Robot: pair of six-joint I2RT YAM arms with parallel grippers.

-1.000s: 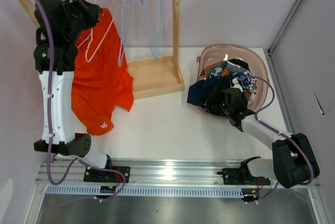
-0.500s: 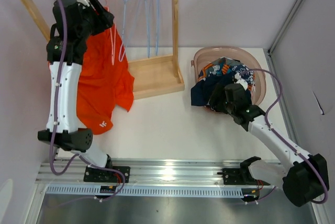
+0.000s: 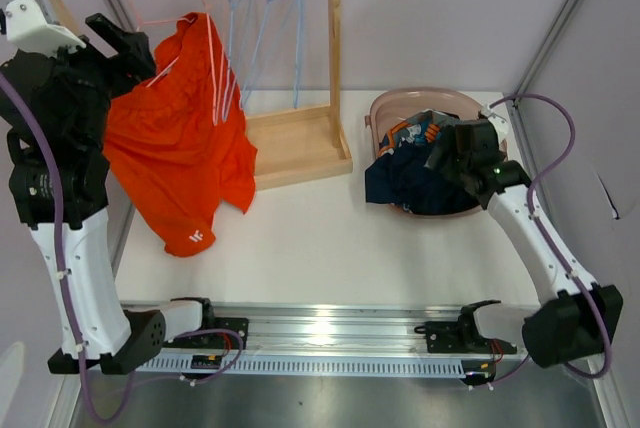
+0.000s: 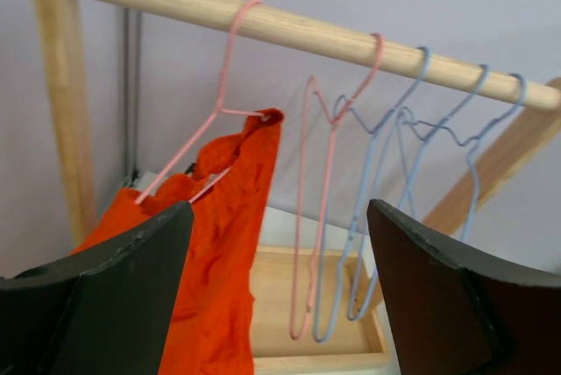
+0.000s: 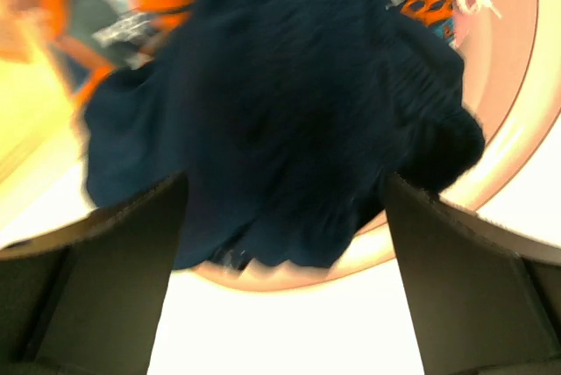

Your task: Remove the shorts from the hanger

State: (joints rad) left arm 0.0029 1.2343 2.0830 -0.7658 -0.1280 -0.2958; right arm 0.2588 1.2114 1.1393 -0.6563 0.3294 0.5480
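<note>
Right fingers swung aside, navy shorts (image 5: 289, 121) (blurred)

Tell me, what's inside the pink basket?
Navy shorts lie on top, spilling over the rim of the pink basket, with teal-orange print shorts behind them. Whatever lies underneath is covered.

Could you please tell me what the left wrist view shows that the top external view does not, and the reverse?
Only the left wrist view: the left gripper seen from behind its open fingers, and a close look at the pink hanger carrying the orange shorts by the waistband.
Only the top view: the basket of clothes with navy shorts at its near side, the right gripper over it, and the white logo on the orange shorts.
Both: the orange shorts on the hanger, the wooden rail and the bare blue hangers.
</note>
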